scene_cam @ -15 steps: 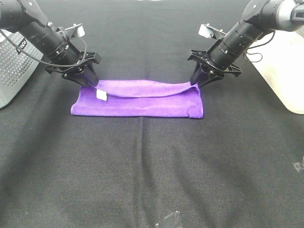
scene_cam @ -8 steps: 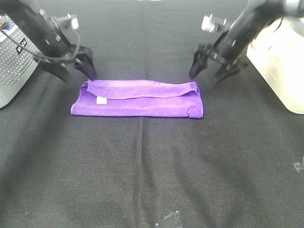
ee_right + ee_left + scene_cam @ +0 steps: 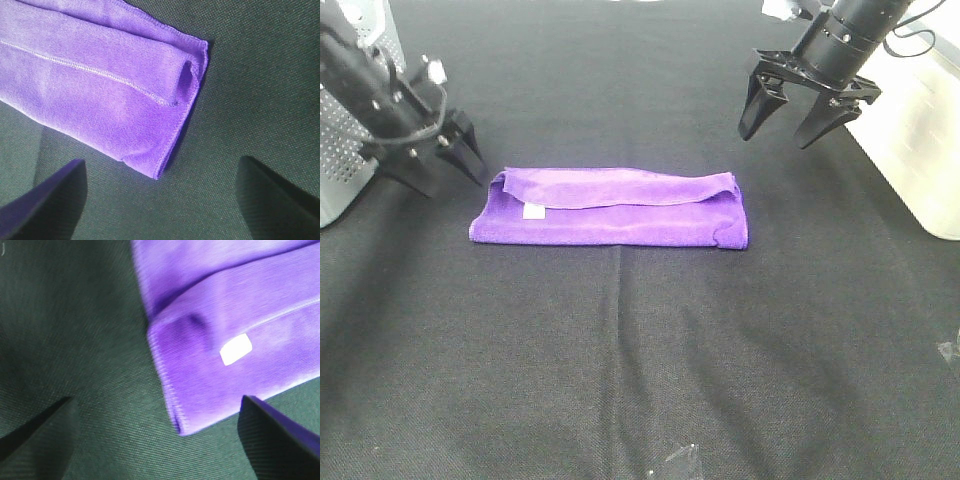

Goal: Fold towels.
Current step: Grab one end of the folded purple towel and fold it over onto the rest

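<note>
One towel (image 3: 610, 208) lies folded flat on the table (image 3: 620, 380), long axis left to right, tag (image 3: 532, 211) near its left end. Bare table borders every edge. The left gripper (image 3: 455, 187), fingers spread, sits just off the left end. The right gripper (image 3: 774, 141), also spread, is well behind the right end.

towel (image 3: 620, 215): underside hidden beneath fold | tag (image 3: 235, 349): blurred, no print legible | wrist views crop towel

The high camera overlooks everything; both wrist cameras look closely, seemingly downward, at opposite ends of the towel (image 3: 610, 206).
</note>
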Robot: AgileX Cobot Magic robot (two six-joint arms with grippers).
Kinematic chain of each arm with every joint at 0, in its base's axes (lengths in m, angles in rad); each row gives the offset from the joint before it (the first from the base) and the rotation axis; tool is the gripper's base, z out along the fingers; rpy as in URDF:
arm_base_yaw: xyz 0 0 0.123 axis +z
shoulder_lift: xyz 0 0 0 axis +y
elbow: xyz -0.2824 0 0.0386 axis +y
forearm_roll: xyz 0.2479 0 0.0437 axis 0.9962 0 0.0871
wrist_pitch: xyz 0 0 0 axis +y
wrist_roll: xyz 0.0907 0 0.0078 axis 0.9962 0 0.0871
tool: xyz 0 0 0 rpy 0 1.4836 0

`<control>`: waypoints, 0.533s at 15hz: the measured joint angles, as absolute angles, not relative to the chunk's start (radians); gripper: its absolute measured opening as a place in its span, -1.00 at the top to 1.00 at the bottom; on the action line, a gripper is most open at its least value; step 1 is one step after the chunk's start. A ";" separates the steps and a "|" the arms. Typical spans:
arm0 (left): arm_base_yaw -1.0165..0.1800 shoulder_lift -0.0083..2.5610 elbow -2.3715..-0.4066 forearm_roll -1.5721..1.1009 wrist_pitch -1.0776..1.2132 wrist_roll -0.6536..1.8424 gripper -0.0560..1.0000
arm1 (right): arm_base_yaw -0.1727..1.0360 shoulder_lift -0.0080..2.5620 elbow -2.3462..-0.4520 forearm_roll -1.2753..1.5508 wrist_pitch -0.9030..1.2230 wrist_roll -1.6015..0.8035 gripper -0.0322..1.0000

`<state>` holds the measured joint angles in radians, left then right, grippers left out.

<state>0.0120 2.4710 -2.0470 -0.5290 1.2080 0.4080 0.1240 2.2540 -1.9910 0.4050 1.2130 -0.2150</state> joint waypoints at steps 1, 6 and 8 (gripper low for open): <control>0.012 2.490 -2.047 -0.537 1.208 0.415 -0.64 | 0.124 2.254 -1.991 0.405 1.214 -0.212 -0.58; 0.013 2.538 -2.081 -0.580 1.223 0.421 -0.63 | 0.124 2.254 -1.991 0.405 1.214 -0.207 -0.58; 0.013 2.553 -2.096 -0.609 1.225 0.421 -0.63 | 0.124 2.254 -1.991 0.405 1.214 -0.207 -0.58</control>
<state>0.0130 2.5530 -2.0960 -0.6090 1.2250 0.4210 0.1240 2.2540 -1.9910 0.4050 1.2140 -0.2070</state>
